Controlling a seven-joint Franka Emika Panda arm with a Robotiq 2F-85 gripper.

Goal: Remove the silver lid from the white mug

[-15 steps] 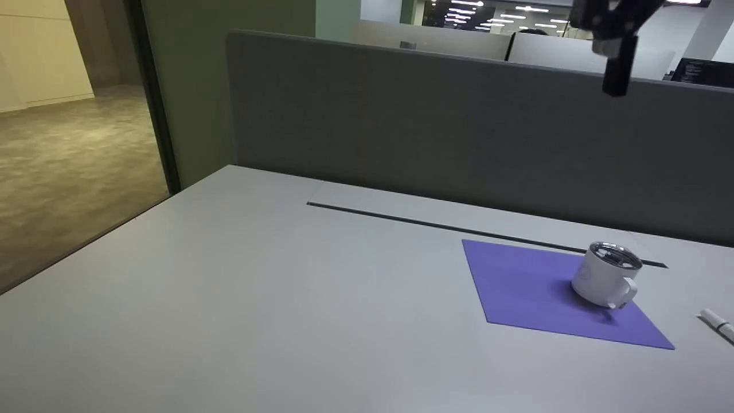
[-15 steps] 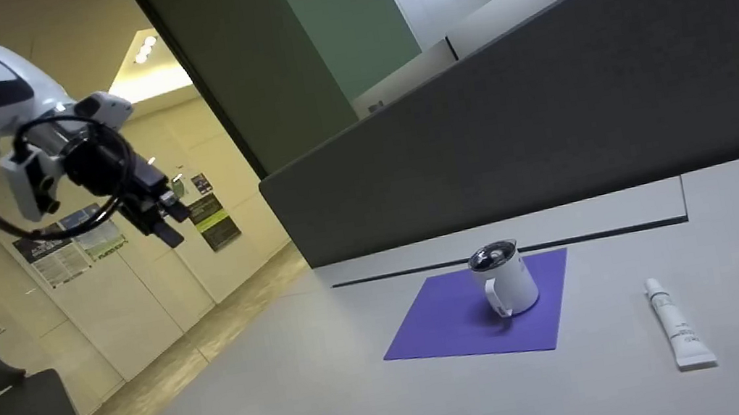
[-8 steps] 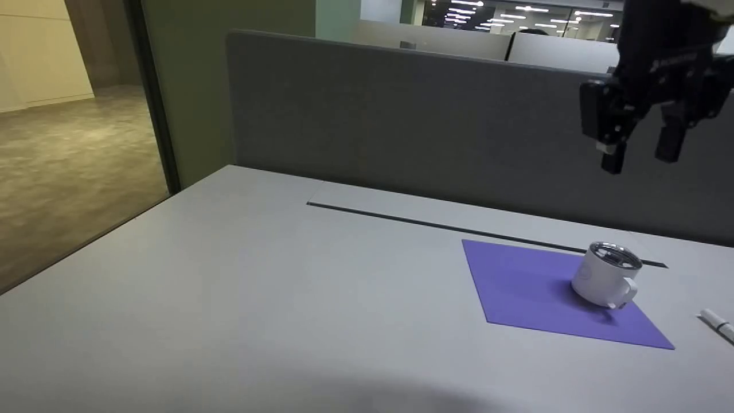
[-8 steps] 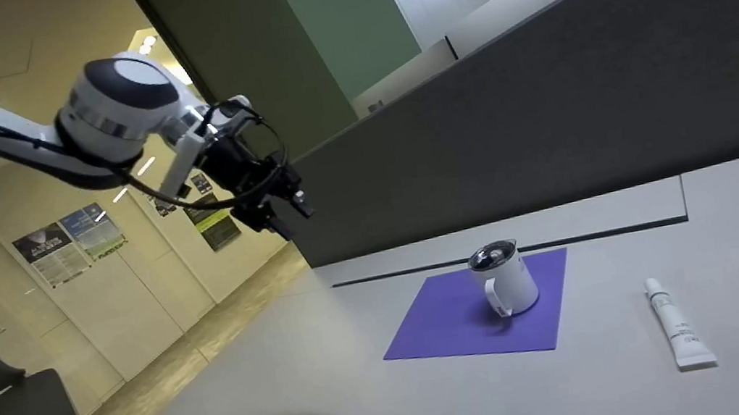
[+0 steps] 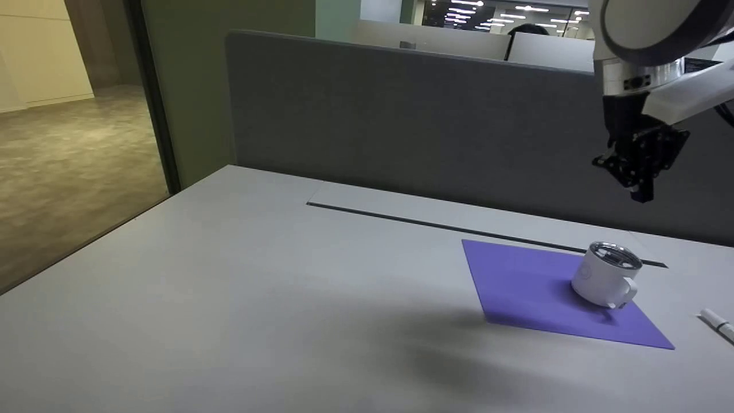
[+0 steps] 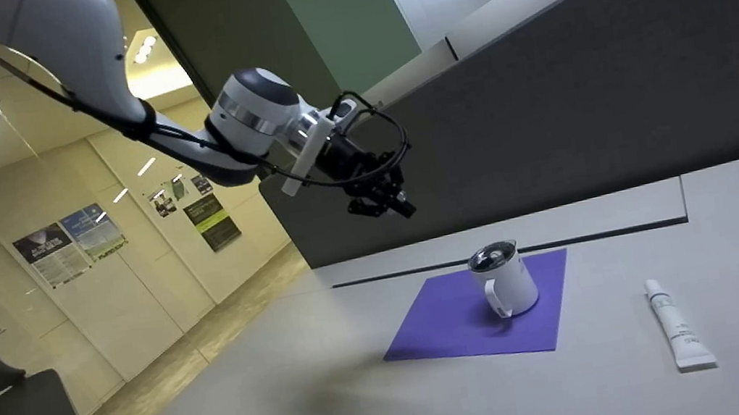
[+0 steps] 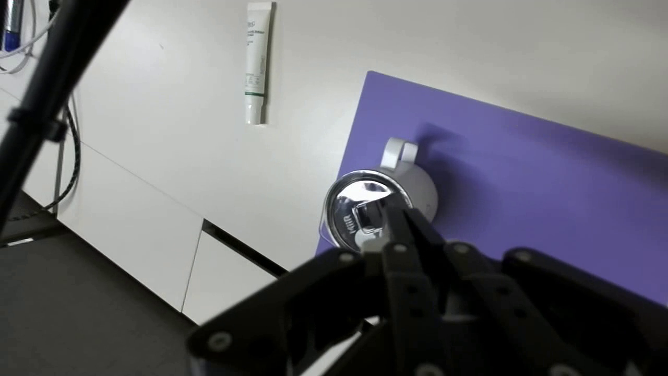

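The white mug (image 5: 593, 284) stands on the purple mat, its handle out to one side. On its rim sits the silver lid (image 5: 616, 255), shiny, with a small rectangular opening seen from above in the wrist view. My gripper (image 6: 404, 211) hangs in the air above the mat, clear of the mug in both exterior views. Its fingers are together and nothing shows between them. In the wrist view the gripper (image 7: 405, 211) overlaps part of the lid (image 7: 347, 206) and hides its near side.
The mug rests toward one edge of the purple mat (image 6: 431, 323). A white tube (image 6: 681, 329) lies on the table beside the mat. Behind runs a grey partition (image 6: 547, 122), with a dark slot (image 5: 424, 221) in the tabletop before it.
My arm has swung across and down toward the mug. The fingers, wide apart before, have come together. Mug, lid, mat and tube have stayed where they were.
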